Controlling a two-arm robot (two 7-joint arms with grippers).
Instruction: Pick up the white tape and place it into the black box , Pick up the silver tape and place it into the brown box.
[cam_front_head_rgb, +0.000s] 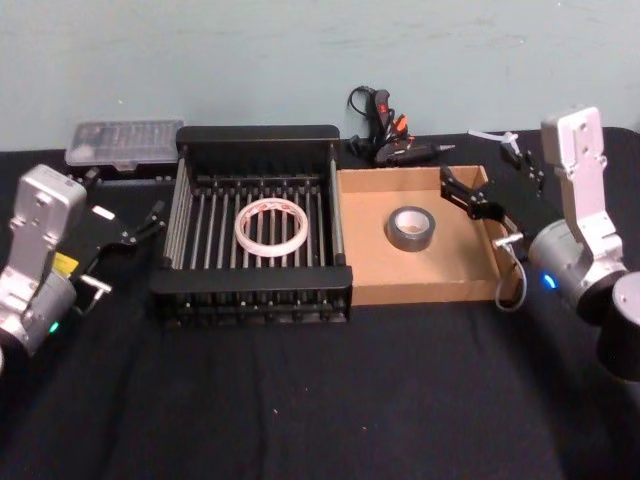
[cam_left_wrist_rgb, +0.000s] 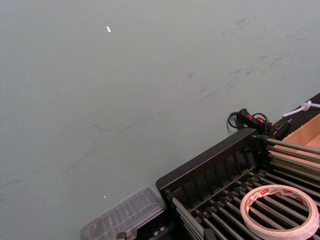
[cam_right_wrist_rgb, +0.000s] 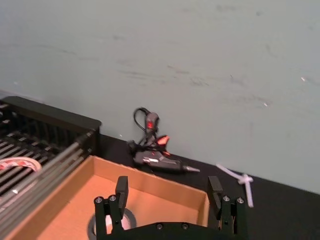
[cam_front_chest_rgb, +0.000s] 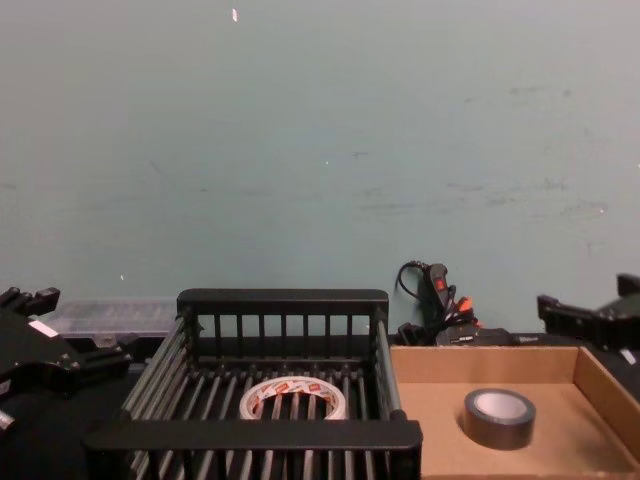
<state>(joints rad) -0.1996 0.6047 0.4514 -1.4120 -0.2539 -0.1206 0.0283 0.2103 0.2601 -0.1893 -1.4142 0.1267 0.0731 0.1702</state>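
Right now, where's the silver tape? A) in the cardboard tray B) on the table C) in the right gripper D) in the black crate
A: the silver tape lies flat on the floor of the cardboard tray, with the open right gripper above the tray's far right corner.

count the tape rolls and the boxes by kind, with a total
Tape rolls: 2, the white tape and the silver tape
Boxes: 2, the black box and the brown box
Total: 4

Matt black plastic black box (cam_front_head_rgb: 255, 290); matt cardboard brown box (cam_front_head_rgb: 420, 285); dull grey silver tape (cam_front_head_rgb: 410, 229); translucent whitish white tape (cam_front_head_rgb: 271, 226)
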